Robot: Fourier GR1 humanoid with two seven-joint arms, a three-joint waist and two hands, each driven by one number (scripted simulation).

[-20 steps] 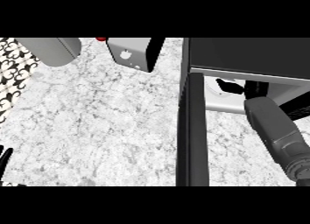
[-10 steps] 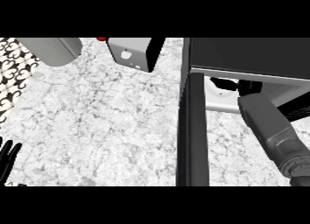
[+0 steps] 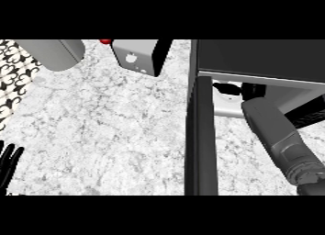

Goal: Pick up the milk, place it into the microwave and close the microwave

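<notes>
The marble worktop fills most of my view, and at its right edge stands the microwave, its dark top above an open cavity and its door swung out toward me, seen edge-on as a long dark bar. My right forearm runs up from the lower right corner straight into that cavity, and my right hand is inside it, mostly hidden under the microwave's roof. Just beside the hand, at the left of the opening, I can make out the microwave's pale floor; whether my fingers are curled round the milk or have let go I cannot tell, since only a dark part of the hand shows. At the worktop's far edge sit a grey box with a pale logo, a rounded grey object toward the far left corner, and a small red thing between them. My left hand rests at the near left edge, fingers straight and up. As I judge it, the carrying is done and the milk is in; releasing it, drawing my arm out and swinging the door shut remain.
</notes>
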